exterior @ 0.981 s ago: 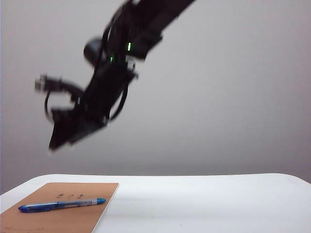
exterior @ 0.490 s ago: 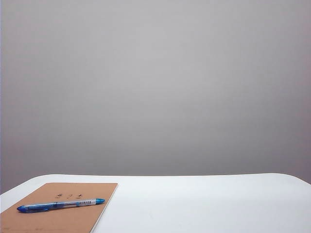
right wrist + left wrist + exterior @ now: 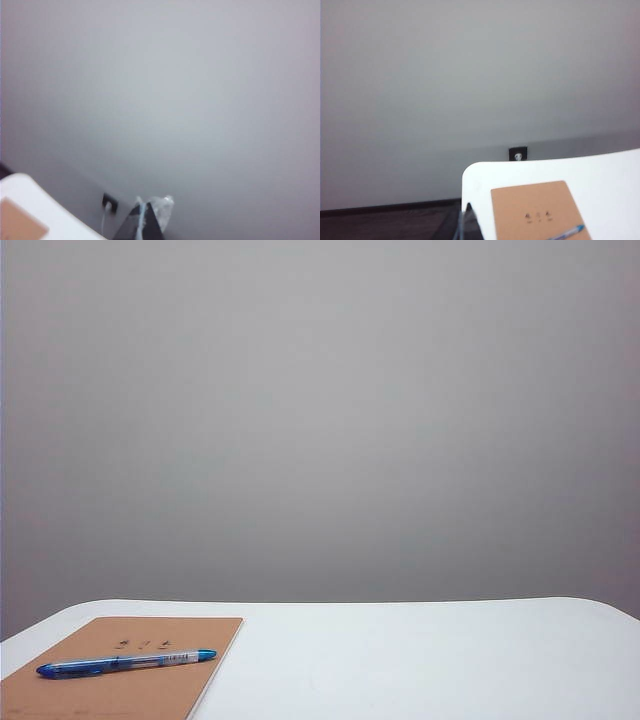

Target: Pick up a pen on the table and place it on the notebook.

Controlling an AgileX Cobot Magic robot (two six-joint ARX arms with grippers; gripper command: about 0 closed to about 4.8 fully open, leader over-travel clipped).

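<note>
The blue pen [image 3: 125, 662] lies flat across the tan notebook [image 3: 110, 695], near the front left corner of the white table [image 3: 420, 660]. No arm shows in the exterior view. The left wrist view looks down from well above on the notebook [image 3: 530, 205] with the pen's tip [image 3: 568, 232] on it. My left gripper [image 3: 466, 225] hangs off the table's corner, fingertips together and holding nothing. My right gripper [image 3: 145, 220] is shut and empty, high in the air and far from the notebook corner [image 3: 20, 225].
A dark wall socket [image 3: 517, 153] with a white plug sits low on the grey wall behind the table. The same socket [image 3: 110, 202] shows beside the right gripper's tips. Dark floor lies beyond the table's rounded corner [image 3: 470, 175].
The black arm that hung over the notebook a second ago has left the exterior view. The pen stays on the notebook.
</note>
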